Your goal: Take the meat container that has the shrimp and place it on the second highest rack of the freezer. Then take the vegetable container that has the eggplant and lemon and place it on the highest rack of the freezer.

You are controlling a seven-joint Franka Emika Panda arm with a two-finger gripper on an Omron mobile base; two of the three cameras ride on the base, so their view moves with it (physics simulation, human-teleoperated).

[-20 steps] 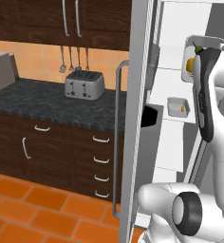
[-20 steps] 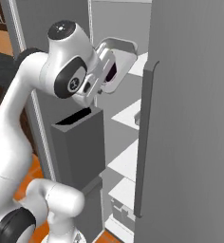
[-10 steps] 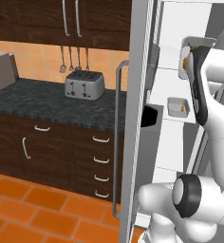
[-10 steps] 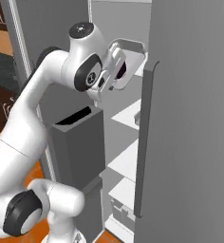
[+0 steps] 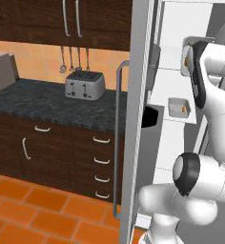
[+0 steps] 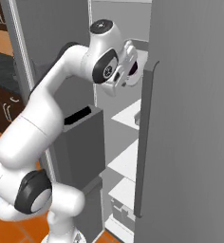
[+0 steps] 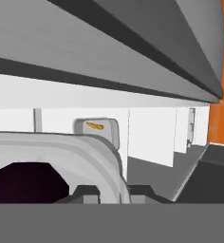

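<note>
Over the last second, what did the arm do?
The arm carried the tray with the eggplant further up and into the freezer, toward the top shelf. The gripper stayed shut on the tray's rim. The shrimp tray stayed on its shelf; the toaster did not move.

I count two containers: one with a single shrimp (image 5: 183,108) on a white freezer shelf (image 5: 171,118), one gripped at the hand. On the counter's (image 5: 47,102) back edge, one toaster (image 5: 85,86) (four utensils (image 5: 70,64) hang above).
</note>
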